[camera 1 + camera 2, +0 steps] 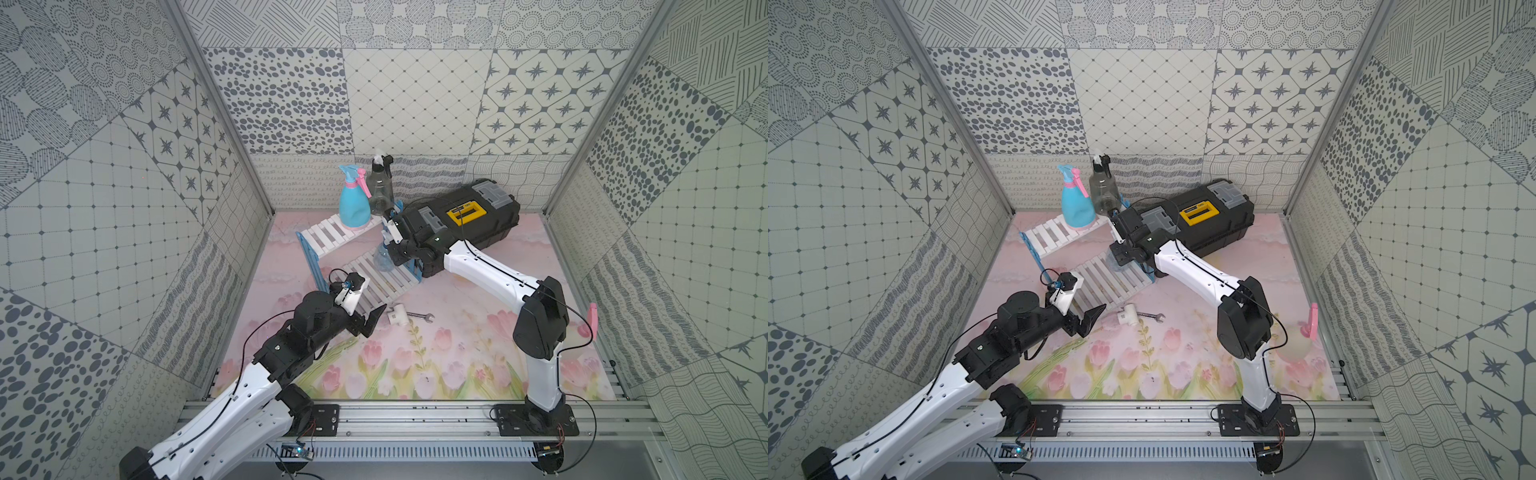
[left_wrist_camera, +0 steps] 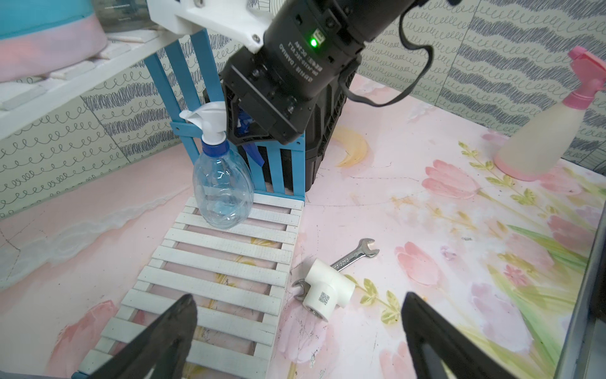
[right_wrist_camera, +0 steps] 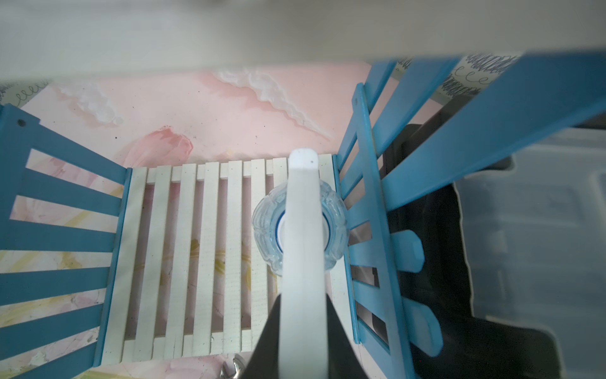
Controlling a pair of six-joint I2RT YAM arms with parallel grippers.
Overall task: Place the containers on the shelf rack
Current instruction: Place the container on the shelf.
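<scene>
The shelf rack (image 1: 322,235) stands at the back left, with white slats and blue sides. On its upper shelf stand a light blue bottle (image 1: 353,203) with a pink trigger and a smoky grey bottle (image 1: 380,187). A clear bottle (image 2: 223,187) stands upright on the lower shelf (image 2: 223,256) at the toolbox end. My right gripper (image 3: 303,315) is shut on its white sprayer head (image 3: 303,229). A cream bottle (image 2: 541,131) with a pink top stands on the mat at the far right, partly hidden behind my right arm in the top left view. My left gripper (image 2: 298,298) hangs open and empty by the lower shelf's near end.
A black toolbox (image 1: 465,220) with a yellow latch lies right beside the rack. A white pipe fitting (image 2: 328,288) and a wrench (image 2: 357,254) lie on the mat just past my left gripper. Patterned walls close in three sides.
</scene>
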